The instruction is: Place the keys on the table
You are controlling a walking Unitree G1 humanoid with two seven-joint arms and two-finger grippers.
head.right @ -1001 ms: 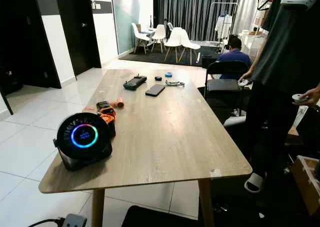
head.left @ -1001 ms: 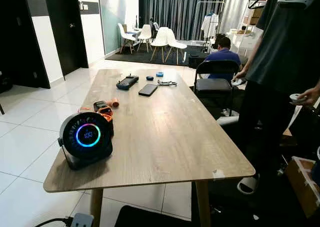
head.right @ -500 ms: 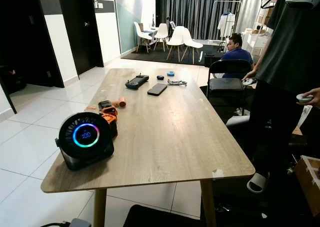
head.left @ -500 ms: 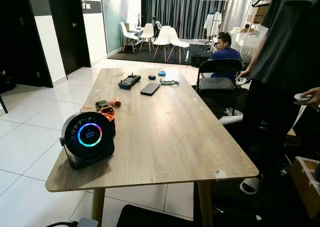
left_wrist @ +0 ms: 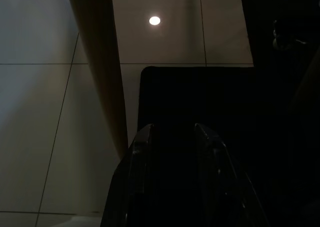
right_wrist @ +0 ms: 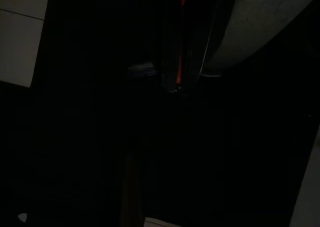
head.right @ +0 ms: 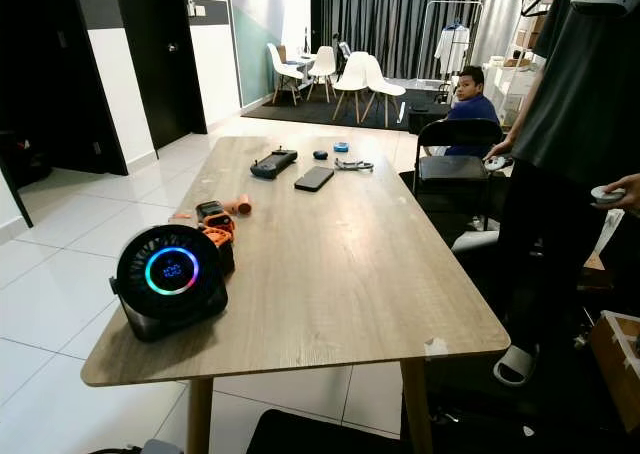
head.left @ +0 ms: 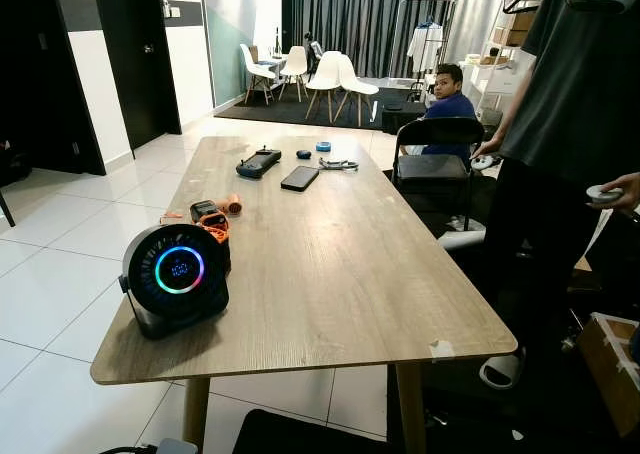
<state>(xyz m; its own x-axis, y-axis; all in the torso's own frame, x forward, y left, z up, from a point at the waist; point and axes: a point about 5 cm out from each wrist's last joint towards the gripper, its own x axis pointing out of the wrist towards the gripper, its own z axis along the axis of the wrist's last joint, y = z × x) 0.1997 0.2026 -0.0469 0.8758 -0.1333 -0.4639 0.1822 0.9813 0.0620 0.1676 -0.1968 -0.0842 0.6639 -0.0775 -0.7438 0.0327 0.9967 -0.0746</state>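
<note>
Your left claw (left_wrist: 172, 137) hangs slightly parted, empty, beside one worktop leg (left_wrist: 100, 67); right claw's state you cannot tell. One fan (head.left: 176, 276), one phone (head.left: 298, 178) on worktop (head.left: 330, 264).

A dim view along the left gripper (left_wrist: 173, 137); its two black fingers (left_wrist: 141, 147) stand slightly apart with nothing between them; beyond lies pale tiled floor (left_wrist: 40, 112) with a bright light reflection (left_wrist: 155, 20), a wooden table leg (left_wrist: 100, 62), and a dark mat (left_wrist: 200, 97).
</note>
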